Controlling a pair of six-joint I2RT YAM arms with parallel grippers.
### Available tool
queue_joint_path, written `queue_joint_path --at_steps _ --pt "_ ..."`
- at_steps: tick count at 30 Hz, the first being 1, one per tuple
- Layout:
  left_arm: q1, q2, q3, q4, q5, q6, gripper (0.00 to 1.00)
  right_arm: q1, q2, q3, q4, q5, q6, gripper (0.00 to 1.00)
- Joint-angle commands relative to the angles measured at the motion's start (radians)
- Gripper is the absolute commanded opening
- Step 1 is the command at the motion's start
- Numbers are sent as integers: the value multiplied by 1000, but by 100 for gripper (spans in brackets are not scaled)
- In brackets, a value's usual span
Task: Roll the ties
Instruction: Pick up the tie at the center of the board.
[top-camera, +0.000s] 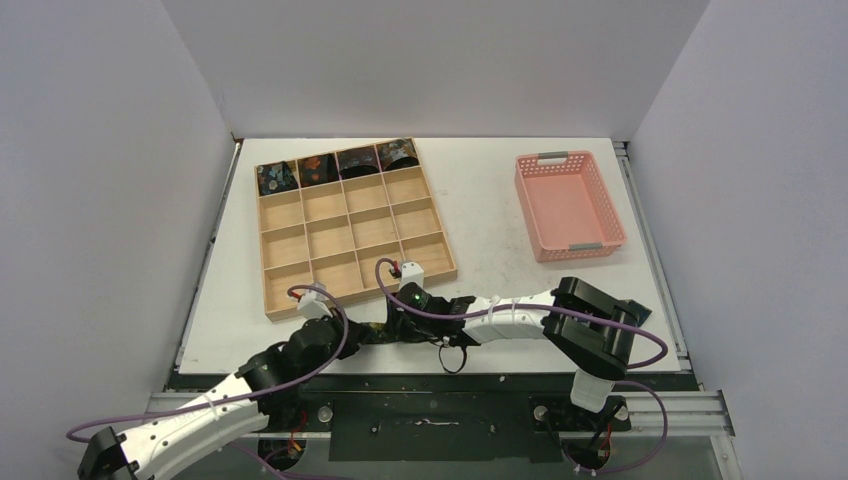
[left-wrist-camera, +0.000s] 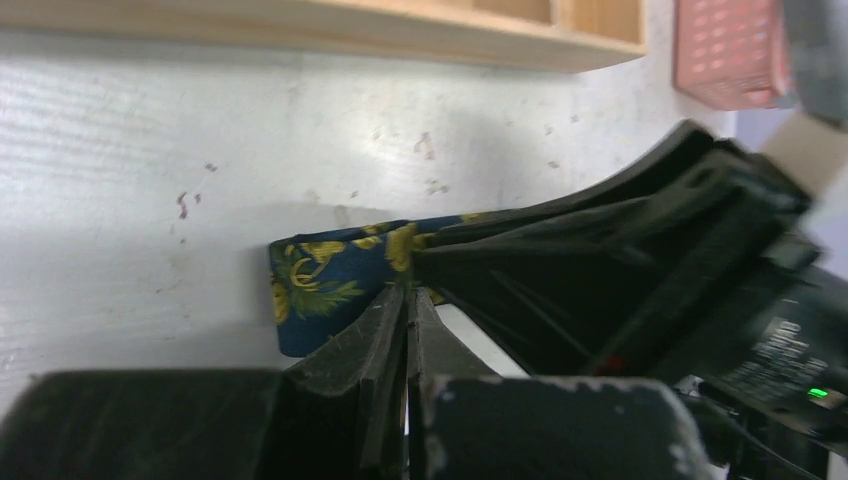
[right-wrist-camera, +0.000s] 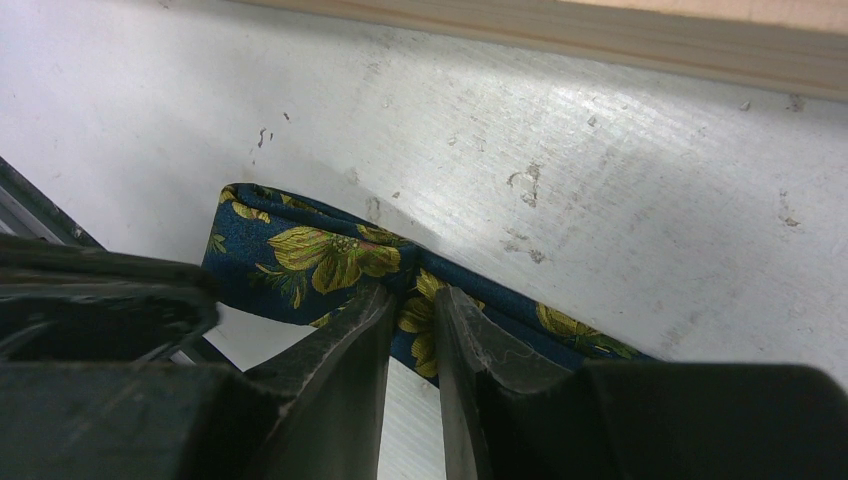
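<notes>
Left gripper (left-wrist-camera: 405, 295), jaws pressed together just above the navy, yellow-flowered tie (left-wrist-camera: 320, 285), which lies on the table (left-wrist-camera: 150, 150) just in front of the wooden tray (left-wrist-camera: 300, 35); right gripper (right-wrist-camera: 415, 300), jaws narrow astride the same fabric, grip not discernible

The tie (right-wrist-camera: 310, 255) is seen to be finely woven cloth with a faint sheen, printed with yellow flowers. The table (right-wrist-camera: 620, 150) is finished in matt white, streaked with brushed lines and pitted with small scuffs. The tray (left-wrist-camera: 300, 38) is made of pale, smooth wood. The basket (left-wrist-camera: 725, 50) is formed of pink perforated plastic. The fingers (left-wrist-camera: 385, 340) of the left gripper (left-wrist-camera: 405, 295) and of the right gripper (right-wrist-camera: 415, 295) are made of matt black plastic, roughened along the edges.
</notes>
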Motion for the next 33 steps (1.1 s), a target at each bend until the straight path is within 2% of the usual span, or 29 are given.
queue_joint_path --at_steps 1,6,10,19,25,33 --pt "14 34 -33 99 32 -52 0 11 13 -13 19 30 -11 23" --pt "17 23 -83 -11 -36 -107 0 20 18 -15 25 29 -9 23" --pt "17 7 -122 -1 -35 -124 0 25 20 -9 18 33 -12 23" --pt "17 34 -100 -15 -44 -96 0 46 -56 77 -50 63 -38 25" --pt "17 21 -101 -22 -44 -95 0 65 -25 142 -71 45 -58 17" --pt "18 -5 -89 -60 -46 -93 0 55 56 131 -76 47 -53 6"
